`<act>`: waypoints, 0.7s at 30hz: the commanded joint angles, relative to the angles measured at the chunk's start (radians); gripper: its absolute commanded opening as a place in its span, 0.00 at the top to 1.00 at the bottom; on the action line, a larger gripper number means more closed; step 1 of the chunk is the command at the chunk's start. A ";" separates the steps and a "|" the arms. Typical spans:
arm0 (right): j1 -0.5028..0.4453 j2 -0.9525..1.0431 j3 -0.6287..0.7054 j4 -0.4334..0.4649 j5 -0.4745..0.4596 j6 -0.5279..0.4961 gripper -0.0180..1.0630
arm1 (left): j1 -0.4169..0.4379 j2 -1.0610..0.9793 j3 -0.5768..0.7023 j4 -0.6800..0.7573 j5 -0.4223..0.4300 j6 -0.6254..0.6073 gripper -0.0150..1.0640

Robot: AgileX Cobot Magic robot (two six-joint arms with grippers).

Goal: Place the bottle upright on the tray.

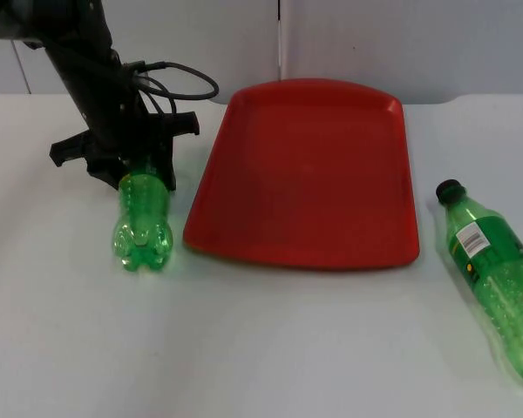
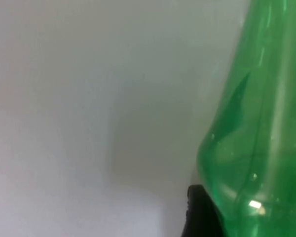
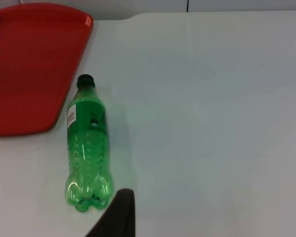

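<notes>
left gripper (image 1: 132,170) low over table left of red tray (image 1: 309,174), angled down, fingers clamped on green bottle (image 1: 143,224) neck end

Two green bottles (image 1: 143,222) (image 1: 497,277) lie flanking the bare red tray (image 1: 307,174).

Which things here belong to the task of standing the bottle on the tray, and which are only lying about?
For the task:
- left gripper, at the neck end of the label-less green bottle
- red tray, nothing on it

Lying about:
- labelled green bottle with black cap, on its side to the right of the tray
- white table
</notes>
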 commanded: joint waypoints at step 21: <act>-0.006 -0.004 0.001 0.003 -0.007 -0.004 0.01 | -0.001 -0.243 -0.006 -0.068 -0.053 0.025 0.99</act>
